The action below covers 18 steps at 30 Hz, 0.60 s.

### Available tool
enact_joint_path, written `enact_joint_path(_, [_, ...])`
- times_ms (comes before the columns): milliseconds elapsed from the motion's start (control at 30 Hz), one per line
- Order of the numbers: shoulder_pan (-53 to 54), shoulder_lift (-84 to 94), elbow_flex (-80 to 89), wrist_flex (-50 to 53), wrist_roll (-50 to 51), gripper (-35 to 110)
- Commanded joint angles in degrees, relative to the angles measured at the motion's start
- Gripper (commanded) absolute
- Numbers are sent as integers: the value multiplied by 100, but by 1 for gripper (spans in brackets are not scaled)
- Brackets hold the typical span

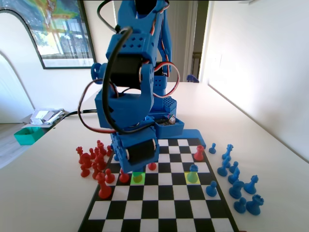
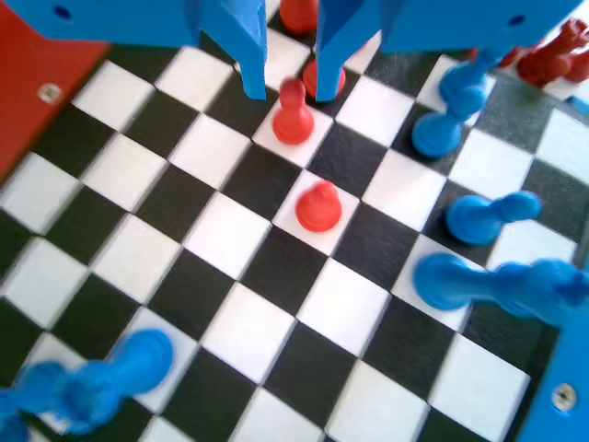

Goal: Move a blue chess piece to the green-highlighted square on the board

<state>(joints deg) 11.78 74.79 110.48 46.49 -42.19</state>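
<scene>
Fixed view: the gripper (image 1: 137, 166) hangs low over the green-highlighted square (image 1: 138, 178), where a red pawn (image 1: 138, 177) appears to stand. The blue chess piece (image 1: 193, 173) stands on the yellow square (image 1: 193, 177), at 3 o'clock from the green one. I judge the arm should lift clear and travel there.

Wrist view: the gripper (image 2: 293, 83) is spread and empty, red pawns directly beneath; no highlight colours show here.
</scene>
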Motion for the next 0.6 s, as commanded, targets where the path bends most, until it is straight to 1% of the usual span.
enact_joint_path(0, [44, 70, -272, 9, -44, 10])
enact_joint_path(567, [35, -88, -141, -325, -97, 9])
